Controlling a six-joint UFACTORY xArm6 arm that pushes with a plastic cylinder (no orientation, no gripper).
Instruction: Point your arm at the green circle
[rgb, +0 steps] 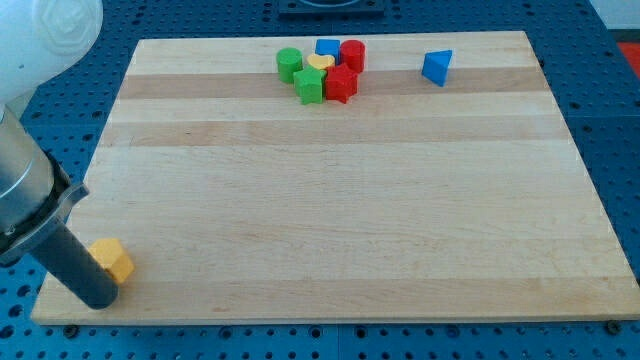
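The green circle (288, 64) is a short green cylinder near the view's top, at the left end of a tight cluster of blocks. Touching or next to it are a green star-like block (310, 86), a yellow heart (319, 63), a blue block (327, 47), a red cylinder (352, 54) and a red star-like block (341, 84). My tip (98, 300) is at the view's bottom left, far from the cluster, right beside a yellow block (114, 259) that lies just to its upper right.
A blue triangular block (437, 67) stands alone at the view's top right. The wooden board (340, 200) lies on a blue perforated table. The thick arm body (20, 190) fills the view's left edge.
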